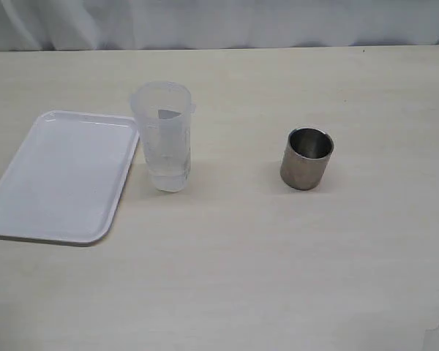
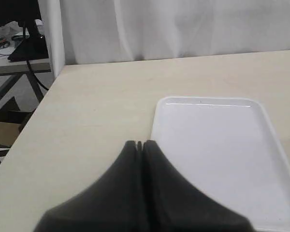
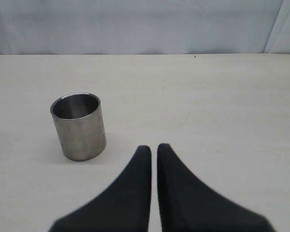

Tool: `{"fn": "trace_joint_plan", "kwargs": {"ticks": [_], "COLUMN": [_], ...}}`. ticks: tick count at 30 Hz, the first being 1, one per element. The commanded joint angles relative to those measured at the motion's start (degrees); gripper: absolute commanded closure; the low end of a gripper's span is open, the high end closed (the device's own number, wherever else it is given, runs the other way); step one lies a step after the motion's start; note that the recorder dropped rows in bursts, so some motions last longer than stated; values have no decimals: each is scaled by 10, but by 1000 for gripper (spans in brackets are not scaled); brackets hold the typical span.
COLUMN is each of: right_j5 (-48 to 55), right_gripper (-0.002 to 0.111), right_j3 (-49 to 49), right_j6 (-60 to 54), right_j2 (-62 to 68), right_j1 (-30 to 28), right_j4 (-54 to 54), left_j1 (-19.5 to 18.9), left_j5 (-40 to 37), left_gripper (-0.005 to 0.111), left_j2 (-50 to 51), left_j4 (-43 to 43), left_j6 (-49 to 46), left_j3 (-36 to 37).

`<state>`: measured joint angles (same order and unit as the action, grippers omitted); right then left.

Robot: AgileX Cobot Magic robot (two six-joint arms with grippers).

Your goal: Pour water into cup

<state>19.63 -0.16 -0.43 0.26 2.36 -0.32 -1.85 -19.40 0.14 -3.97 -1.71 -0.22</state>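
Pale table (image 1: 278, 278) beneath — left jaws closed, empty, by tray (image 2: 208, 145); right jaws likewise, near cup (image 3: 78, 126).

Three in a row across the table (image 1: 278, 278).
By the left edge, tray (image 1: 58, 175); just beside its right rim, beaker (image 1: 163, 139) with water (image 1: 169, 178) in its bottom; well apart rightward, cup (image 1: 307, 157), right of centre.

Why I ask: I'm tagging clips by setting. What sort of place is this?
Most likely a robotics lab or test bench, not a kitchen: a pale wood-look table, a plain white curtain backdrop behind it, and a grey side desk with black cables beyond the table's edge.
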Motion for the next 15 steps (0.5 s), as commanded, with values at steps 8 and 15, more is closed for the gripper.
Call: {"fn": "trace_joint_plan", "kwargs": {"ticks": [8, 15], "right_j5": [-51, -150], "right_gripper": [104, 104], "right_j3": [2, 2], "right_j6": [-4, -4], "right_j2": [-3, -3], "right_j1": [-2, -2], "right_j4": [-17, -17], "left_j1": [6, 6], "left_j5": [138, 329], "left_gripper": [107, 107], "left_j2": [-1, -1], "left_j4": [1, 1], "left_j6": [-3, -2], "left_j3": [2, 2]}}
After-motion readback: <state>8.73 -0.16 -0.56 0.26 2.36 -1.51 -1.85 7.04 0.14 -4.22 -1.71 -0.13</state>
